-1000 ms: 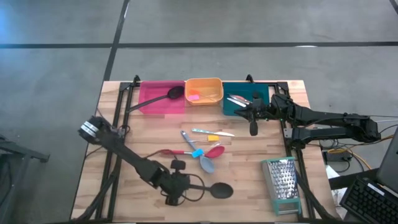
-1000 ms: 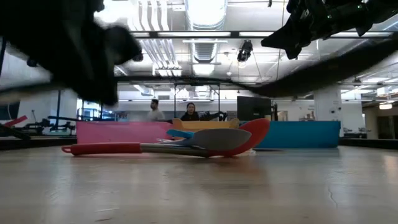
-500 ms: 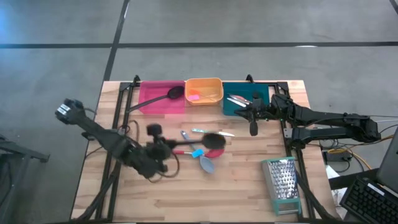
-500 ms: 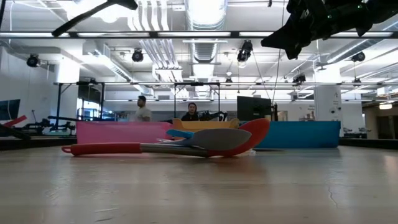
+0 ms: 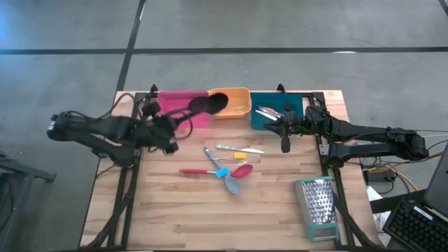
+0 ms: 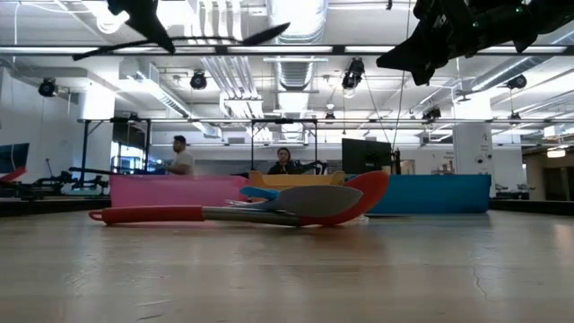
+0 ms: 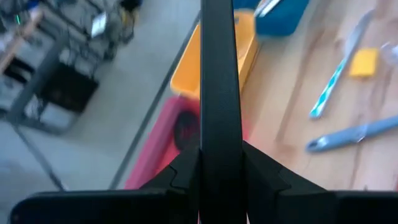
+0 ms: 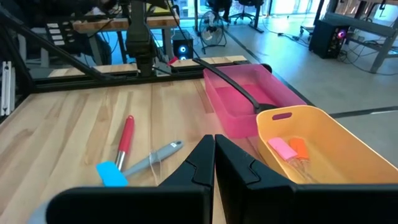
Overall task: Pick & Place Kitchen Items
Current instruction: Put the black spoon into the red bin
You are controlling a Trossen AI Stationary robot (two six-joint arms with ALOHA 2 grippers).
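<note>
The desk (image 5: pixel 280 210) is made of pale, matt wood planks. The pink bin (image 8: pixel 245 93), orange bin (image 8: pixel 323 143) and teal bin (image 5: pixel 276 112) look like smooth plastic. The grater (image 5: pixel 318 199) shows perforated, shiny metal.

A robotics lab in an open, industrial hall. Past the wooden table (image 6: pixel 287 269), the low view shows a bare ceiling with exposed ducts (image 6: pixel 296 67), pipes and strip lights (image 6: pixel 289 13), with black spotlights (image 6: pixel 356 72) hung from it. Behind the table a dark monitor (image 6: pixel 366 155) stands on a bench, and two people (image 6: pixel 179 157) are at work stations farther back. In the right wrist view, office chairs (image 8: pixel 239 7), a computer case (image 8: pixel 181 46) and cables sit on a polished concrete floor beyond the table. In the high view, a keyboard (image 5: pixel 418 227) lies beside the table, which stands on a grey floor (image 5: pixel 63 70) marked with dark lines.
</note>
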